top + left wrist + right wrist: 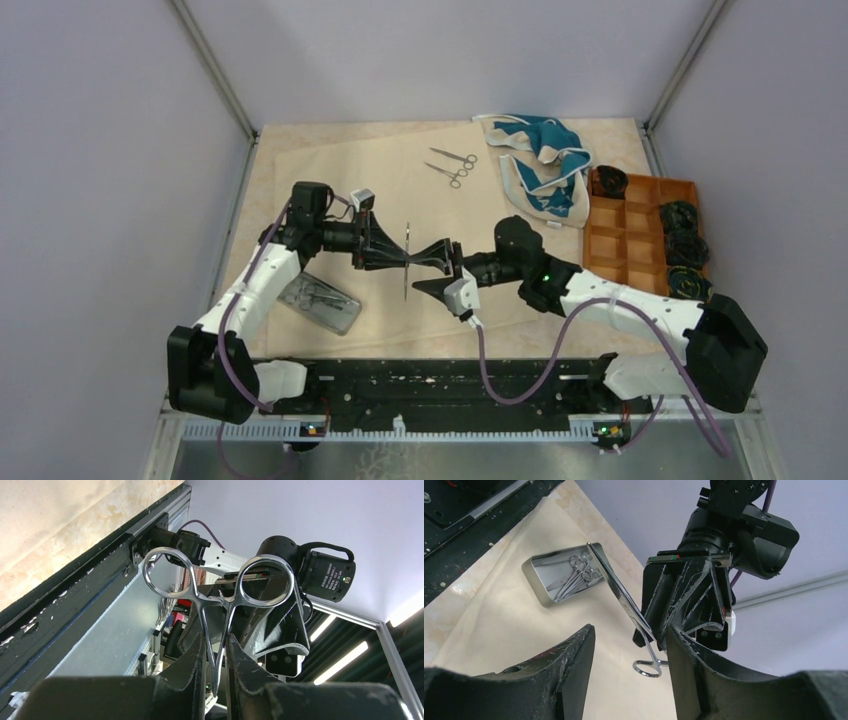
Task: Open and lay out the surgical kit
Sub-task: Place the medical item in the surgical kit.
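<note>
My left gripper (400,260) is shut on a pair of silver ring-handled forceps (407,262), held above the beige cloth wrap (380,180). In the left wrist view the forceps (220,610) stand between the fingers, rings away from the camera. My right gripper (432,268) is open and faces the left one, its fingers either side of the forceps (621,597) without touching them. The steel tray (350,318) lies left of the grippers and holds more instruments; it also shows in the right wrist view (536,582). Two scissors (452,166) lie on the cloth at the back.
Teal-and-white fabric (540,160) is bunched at the back right. An orange-brown compartment tray (625,240) with black items stands at the right edge. The black base rail (450,385) runs along the near edge.
</note>
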Robot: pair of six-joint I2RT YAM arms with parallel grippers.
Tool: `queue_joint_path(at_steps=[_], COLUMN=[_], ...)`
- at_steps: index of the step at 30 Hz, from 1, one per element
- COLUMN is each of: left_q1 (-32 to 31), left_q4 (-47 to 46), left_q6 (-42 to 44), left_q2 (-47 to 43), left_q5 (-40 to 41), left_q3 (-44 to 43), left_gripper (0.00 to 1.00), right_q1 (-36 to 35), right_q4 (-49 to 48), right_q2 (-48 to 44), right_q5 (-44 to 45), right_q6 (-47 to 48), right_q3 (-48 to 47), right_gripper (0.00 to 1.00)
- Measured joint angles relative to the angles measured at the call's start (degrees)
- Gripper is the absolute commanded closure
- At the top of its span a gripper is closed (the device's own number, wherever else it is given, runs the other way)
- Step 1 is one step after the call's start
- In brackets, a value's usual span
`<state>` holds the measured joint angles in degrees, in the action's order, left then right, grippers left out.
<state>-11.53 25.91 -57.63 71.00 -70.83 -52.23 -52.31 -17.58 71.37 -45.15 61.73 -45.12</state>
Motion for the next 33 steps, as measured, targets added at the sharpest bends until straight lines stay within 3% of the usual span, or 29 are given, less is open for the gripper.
queue_joint_path(at_steps=[3, 7, 10, 12, 15, 18, 23, 24, 28, 33], left_q1=[-0.4, -0.4, -0.5, -0.5, -0.6, -0.7, -0.7, -0.7, -0.2, 3.5], left_q4=[-0.3, -0.3, -0.4, -0.6, -1.1, -1.1, -1.0, -0.8, 1.3, 8.6], left_q6=[-0.3, -0.6, -0.8, -0.8, -1.1, -1.4, -1.7, -1.4, 0.4, 7.1], left_q2=[0.4, 0.6, 0.9, 0.9, 1.2, 1.7, 2.2, 2.3, 2.5, 2.4], left_q5=[-0.1, -0.1, -0.1, -0.2, -0.5, -0.6, 0.2, 0.9, 5.0, 14.0], left_q3=[0.0, 0.0, 0.0, 0.0, -0.1, -0.1, -0.7, -1.2, -4.7, -12.2], left_gripper=[1.0, 1.0, 1.0, 1.0, 1.0, 1.0, 0.43, 0.36, 0.24, 0.2], right_q1=[-0.2, -0.4, -0.5, -0.5, -0.6, -0.8, -0.7, -0.5, 2.2, 9.7], right_q4=[-1.0, -3.6, -4.8, -5.4, -5.9, -6.5, -7.9, -8.8, -11.7, -7.5], right_q2=[1.0, 2.1, 2.6, 2.8, 3.1, 3.3, 3.3, 3.3, 3.3, 3.4], right_q5=[0.2, 0.6, 0.9, 1.0, 1.2, 1.8, 3.8, 4.7, 7.5, 10.9], right_q6=[1.2, 2.1, 2.7, 2.8, 3.3, 3.2, -0.1, -1.8, -10.7, -21.6], right_q3=[0.0, 0.0, -0.2, -0.3, -0.3, -0.4, -0.3, -0.2, -0.3, -2.1], right_gripper=[0.51, 0.65, 0.7, 0.85, 1.0, 1.0, 1.0, 1.0, 1.0, 1.0])
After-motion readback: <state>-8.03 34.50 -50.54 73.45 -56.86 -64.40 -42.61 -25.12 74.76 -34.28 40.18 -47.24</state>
